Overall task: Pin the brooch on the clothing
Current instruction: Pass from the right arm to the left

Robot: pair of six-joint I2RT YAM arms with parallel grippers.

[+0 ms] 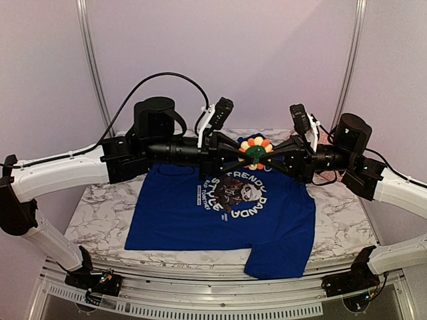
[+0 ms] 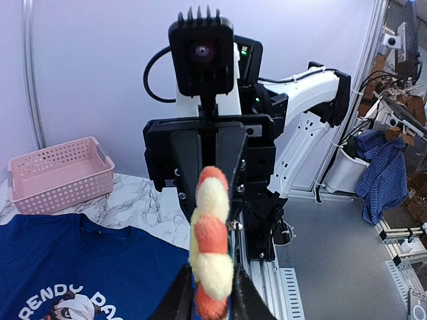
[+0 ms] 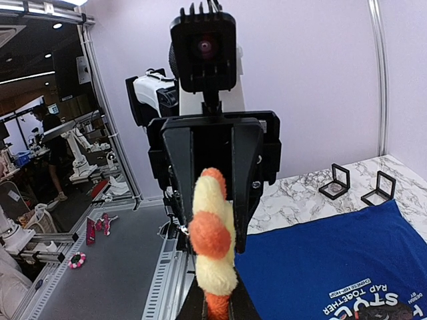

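Note:
The brooch (image 1: 255,145), a fluffy flower with yellow and orange petals round a dark green centre, hangs in the air above the collar end of the clothing (image 1: 180,213), a blue T-shirt spread flat on the table with its panda print up. Both arms meet at it from opposite sides. In the left wrist view the brooch (image 2: 212,247) shows edge-on, and my left gripper (image 2: 212,297) presses its two fingers against the lower petals. My right gripper (image 3: 215,308) is shut on the bottom edge of the brooch (image 3: 213,240). The pin side is hidden.
A pink perforated basket (image 2: 57,175) stands on the marble table (image 1: 100,213) beyond the shirt's collar. Two small black square boxes (image 3: 335,182) (image 3: 378,189) sit on the marble by the shirt's edge. Wrist cameras and cables crowd above the brooch.

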